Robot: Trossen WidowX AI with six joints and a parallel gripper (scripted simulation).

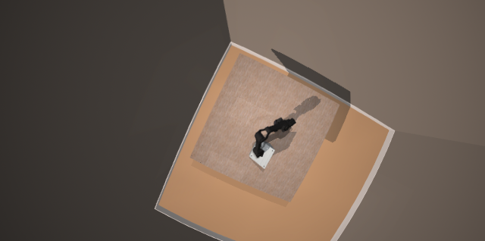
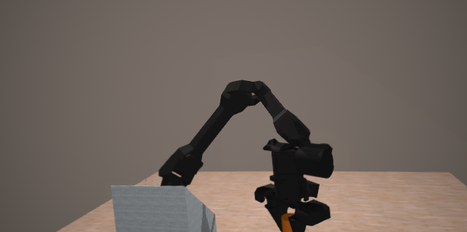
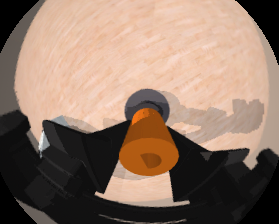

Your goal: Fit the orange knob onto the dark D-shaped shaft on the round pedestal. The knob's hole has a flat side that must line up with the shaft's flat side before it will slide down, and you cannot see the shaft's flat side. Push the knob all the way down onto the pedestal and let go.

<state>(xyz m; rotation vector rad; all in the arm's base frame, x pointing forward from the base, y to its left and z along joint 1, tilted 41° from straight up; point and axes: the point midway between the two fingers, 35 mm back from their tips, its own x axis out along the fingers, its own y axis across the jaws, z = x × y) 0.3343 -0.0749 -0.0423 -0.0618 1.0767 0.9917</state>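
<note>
Wrist view: orange knob (image 3: 147,141) sits in the middle of the picture, clamped between the two dark fingers, its D-shaped hole visible on the near face.
Knob place: its far end meets the dark round pedestal (image 3: 147,106) at 12 o'clock from the knob body; the shaft itself is hidden behind the knob.
Grip state: gripper (image 3: 147,163) is closed tight on the knob, one finger on each side.
Step in hand: I judge the knob is held over or at the shaft top, in the phase of searching the flat side; how deep it sits cannot be told.
Next move: it probably calls for turning the knob slowly around its axis with light downward pressure until the flats match, then pushing fully down and releasing.
Arm pose: in the exterior view the arm (image 2: 233,97) rises from its base, bends sharply at the elbow and comes down, wrist pointing straight down to the worktop (image 2: 383,199).
Outward: grey block (image 2: 157,208) stands at 9 o'clock from the gripper.
</note>
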